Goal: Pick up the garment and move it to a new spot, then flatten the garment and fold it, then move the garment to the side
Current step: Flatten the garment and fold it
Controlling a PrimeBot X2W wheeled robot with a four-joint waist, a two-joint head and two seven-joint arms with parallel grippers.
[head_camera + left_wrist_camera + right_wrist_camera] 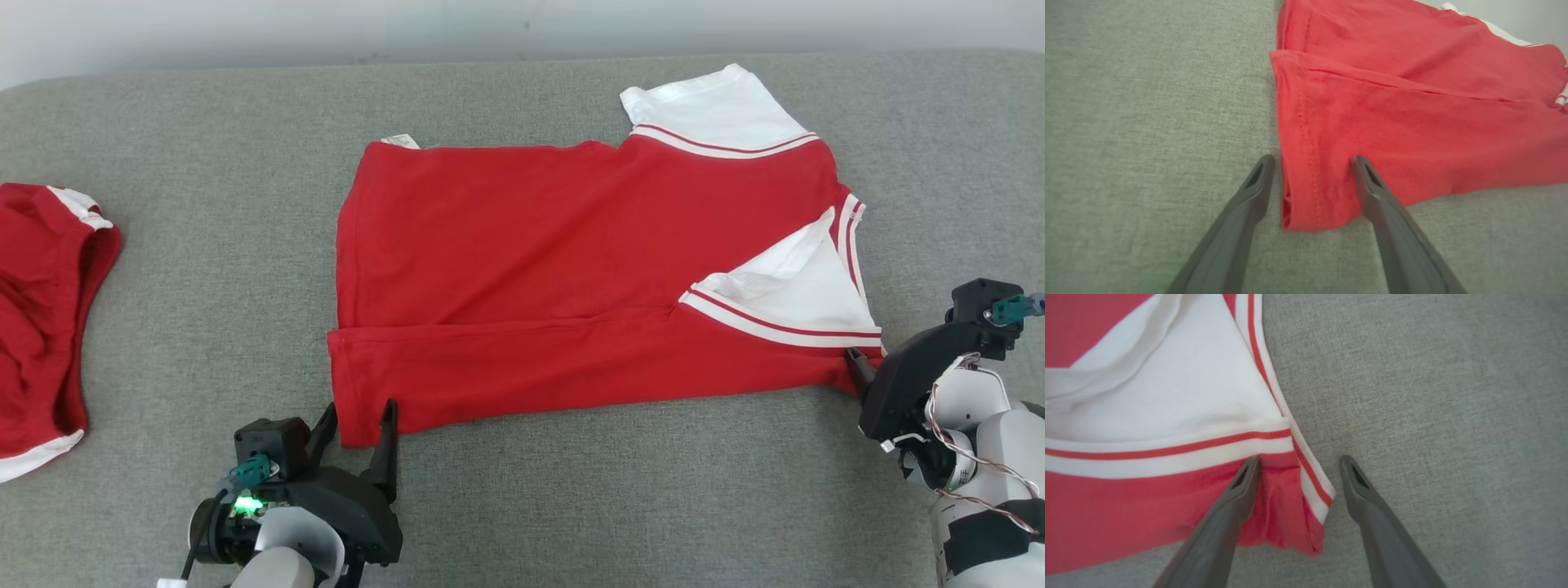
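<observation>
We're mid-fold; garment (522, 269) flat, near edge doubled over. Left gripper (1312, 159), right gripper (1299, 461): jaws spread, straddling near corners, nothing pinched. Next, we reckon: pinch both corners, lift evenly

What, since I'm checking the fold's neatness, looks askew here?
On the red short-sleeved T-shirt, the far white sleeve sticks out past the edge, unfolded, while the near white sleeve lies tucked in at an angle, rumpled.

2nd red garment (41, 310), maybe shorts, crumpled on grey surface (204, 245), far L.
</observation>
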